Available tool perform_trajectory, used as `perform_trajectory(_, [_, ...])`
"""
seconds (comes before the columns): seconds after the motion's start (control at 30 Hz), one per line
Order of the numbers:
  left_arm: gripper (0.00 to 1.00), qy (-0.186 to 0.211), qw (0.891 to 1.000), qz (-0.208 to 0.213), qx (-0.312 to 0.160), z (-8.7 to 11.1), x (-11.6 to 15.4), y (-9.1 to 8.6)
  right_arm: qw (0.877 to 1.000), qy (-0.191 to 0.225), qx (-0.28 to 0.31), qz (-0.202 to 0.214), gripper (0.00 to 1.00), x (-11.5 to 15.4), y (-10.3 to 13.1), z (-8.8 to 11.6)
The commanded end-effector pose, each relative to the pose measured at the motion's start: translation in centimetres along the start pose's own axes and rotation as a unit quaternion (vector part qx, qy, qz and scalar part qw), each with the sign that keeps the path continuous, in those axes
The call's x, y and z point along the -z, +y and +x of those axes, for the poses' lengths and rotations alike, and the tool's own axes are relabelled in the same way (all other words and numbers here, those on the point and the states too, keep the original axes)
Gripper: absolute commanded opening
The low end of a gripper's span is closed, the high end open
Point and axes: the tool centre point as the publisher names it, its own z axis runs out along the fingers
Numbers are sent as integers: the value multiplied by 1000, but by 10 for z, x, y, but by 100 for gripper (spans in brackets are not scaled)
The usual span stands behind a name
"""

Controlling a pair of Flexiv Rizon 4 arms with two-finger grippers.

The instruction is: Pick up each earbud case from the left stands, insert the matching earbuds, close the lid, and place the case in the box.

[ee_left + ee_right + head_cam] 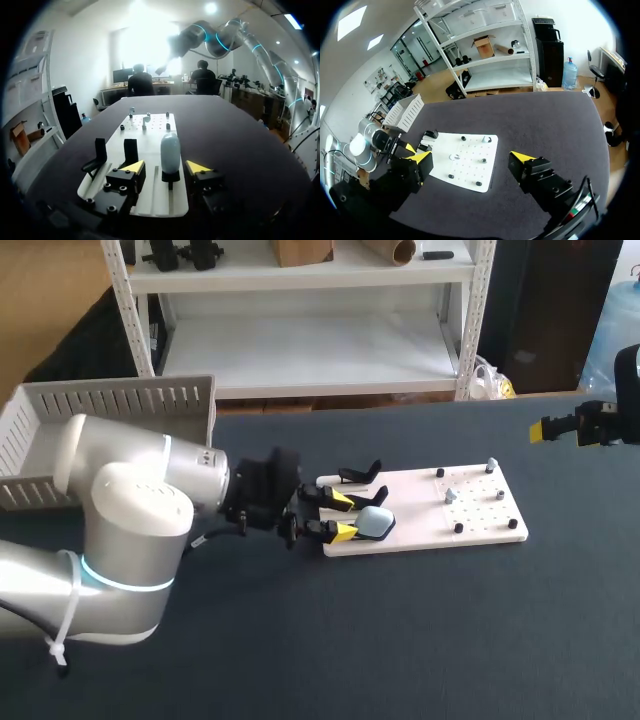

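The left gripper (165, 167) is keeping its fingers apart, straddling the pale blue earbud case (170, 150); the tips seem to be just clear of its sides, though the head view makes this hard to judge. The case is standing upright on a black holder (170, 177) at the near end of the white board (150, 135), beside two more black stands (131, 149). Small pale pieces (146, 120), possibly earbuds, are sitting at the board's far end. The slatted box (110, 405) is lying behind the left arm. The right gripper (470, 157) is hanging well apart, fingers spread wide.
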Motion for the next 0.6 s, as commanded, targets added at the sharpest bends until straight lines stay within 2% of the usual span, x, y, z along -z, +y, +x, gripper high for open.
perform_trajectory(0.03, [50,1,1000,8,-1,1,-7,6,1000,0,0,-3,100,-1,-1,0])
perform_trajectory(0.6, [49,-3,1000,17,5,1,-19,6,1000,0,0,-3,100,-1,-1,0])
